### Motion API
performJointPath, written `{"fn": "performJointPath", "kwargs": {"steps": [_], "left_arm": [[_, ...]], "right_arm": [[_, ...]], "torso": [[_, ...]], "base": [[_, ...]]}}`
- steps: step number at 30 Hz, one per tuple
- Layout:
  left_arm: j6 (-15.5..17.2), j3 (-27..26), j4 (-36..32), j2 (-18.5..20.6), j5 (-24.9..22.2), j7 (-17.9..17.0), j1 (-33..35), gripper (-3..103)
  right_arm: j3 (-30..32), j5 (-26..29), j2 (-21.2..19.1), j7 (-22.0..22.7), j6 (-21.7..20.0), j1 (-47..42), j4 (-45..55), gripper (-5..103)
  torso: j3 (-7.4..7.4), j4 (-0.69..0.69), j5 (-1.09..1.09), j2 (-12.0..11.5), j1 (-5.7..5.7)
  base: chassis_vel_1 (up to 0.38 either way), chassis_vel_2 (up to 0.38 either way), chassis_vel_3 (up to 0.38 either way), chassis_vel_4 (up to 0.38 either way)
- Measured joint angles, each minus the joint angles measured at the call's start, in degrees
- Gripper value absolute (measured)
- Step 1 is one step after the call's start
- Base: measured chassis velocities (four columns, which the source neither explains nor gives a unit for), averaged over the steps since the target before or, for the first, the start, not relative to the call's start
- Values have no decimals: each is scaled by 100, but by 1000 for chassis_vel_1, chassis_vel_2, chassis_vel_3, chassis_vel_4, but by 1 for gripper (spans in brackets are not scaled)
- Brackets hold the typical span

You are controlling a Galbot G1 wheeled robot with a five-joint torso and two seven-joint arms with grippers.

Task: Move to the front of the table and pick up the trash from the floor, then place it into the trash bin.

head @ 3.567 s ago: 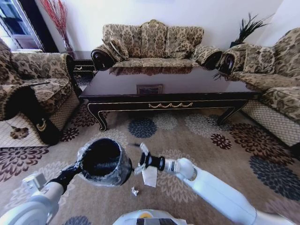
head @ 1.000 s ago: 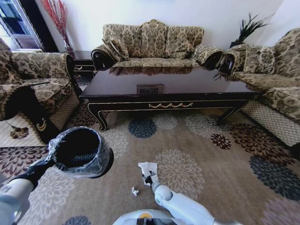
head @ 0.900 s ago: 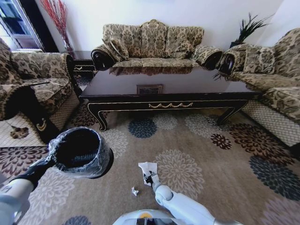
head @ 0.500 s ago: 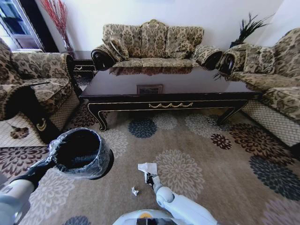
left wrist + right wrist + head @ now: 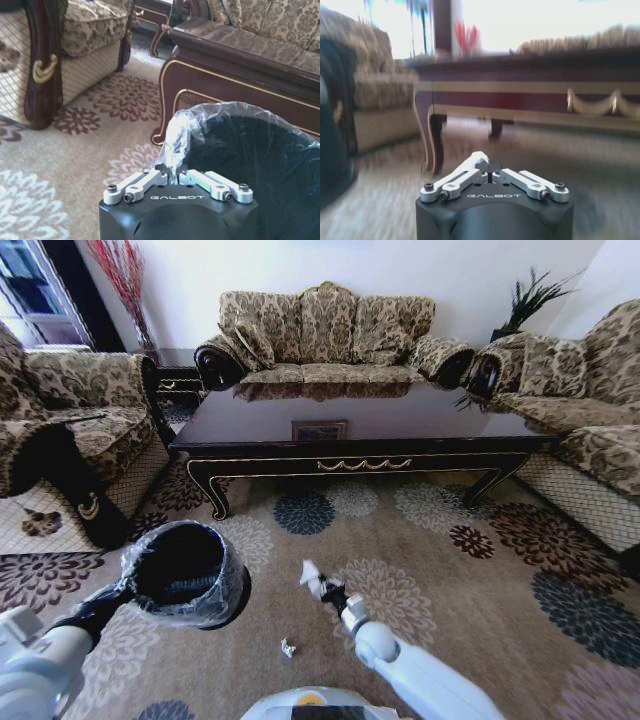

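Observation:
My left gripper [image 5: 133, 590] is shut on the rim of the black trash bin [image 5: 186, 568] and holds it up off the carpet at the left; its fingers pinch the clear liner at the rim [image 5: 172, 171] of the bin [image 5: 250, 170]. My right gripper [image 5: 326, 592] is shut on a white paper napkin [image 5: 309, 575], part of the trash, raised above the carpet to the right of the bin. A white edge of the napkin [image 5: 479, 158] shows at the shut right gripper [image 5: 493, 173]. A small crumpled wrapper [image 5: 287, 648] lies on the carpet near my base. The dark table [image 5: 360, 448] stands ahead.
Patterned sofas stand on three sides: the left armchair [image 5: 70, 430], the back sofa [image 5: 325, 335] and the right sofa [image 5: 590, 420]. Flowered carpet [image 5: 470, 580] lies open between me and the table. A table leg [image 5: 432, 140] curves down close ahead of the right wrist.
My right gripper has lifted the napkin off the carpet and swung it up and slightly right. The bin in my left gripper has shifted a little right and lower.

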Motion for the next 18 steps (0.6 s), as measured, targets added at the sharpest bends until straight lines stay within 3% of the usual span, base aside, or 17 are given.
{"fn": "performJointPath", "kwargs": {"steps": [10,18], "left_arm": [[72,418,0,-24,-16,0,133,5],[105,771,0,90,-9,114,126,5]], "right_arm": [[355,435,-123,-595,528,571,509,0],[-67,650,-33,-936,813,1178,890,0]], "torso": [[0,1,0,-1,0],[1,0,-1,-1,0]], "base": [[0,0,0,0],[0,0,0,0]]}}
